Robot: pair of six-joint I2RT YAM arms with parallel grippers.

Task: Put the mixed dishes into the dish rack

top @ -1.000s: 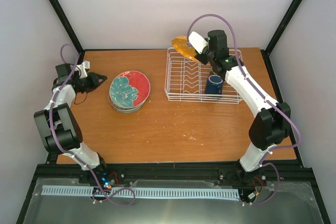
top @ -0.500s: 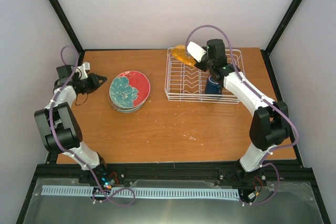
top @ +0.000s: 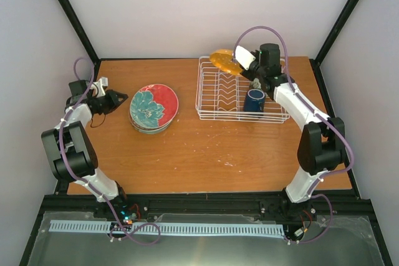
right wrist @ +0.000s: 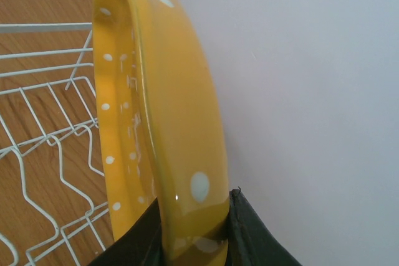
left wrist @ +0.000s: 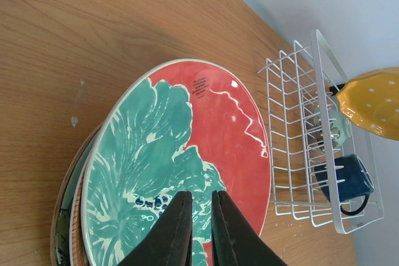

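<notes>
**Dotted plate gripped above rack's far edge**

Top: my right pincer [top: 242,66] grips the orange-yellow dotted plate [top: 223,61] over the dish rack [top: 215,107], far-right corner of the surface. The dark blue mug [top: 254,101] sits inside.
Left wrist: my left pincer [left wrist: 201,197] is closed and empty, near the red plate [left wrist: 212,123].
Right wrist: fingers [right wrist: 249,241] pinch the rim. Glazed ceramic, likely stiff, slippery, breakable, so grip the rim firmly.

Wooden table [top: 206,147]: dish rack [top: 227,91], plate stack [top: 154,108]

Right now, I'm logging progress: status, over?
Right jaws shut on dotted plate, over rack's far edge. Left jaws shut, empty, near red plate. Mug already racked; nothing blocking.
</notes>
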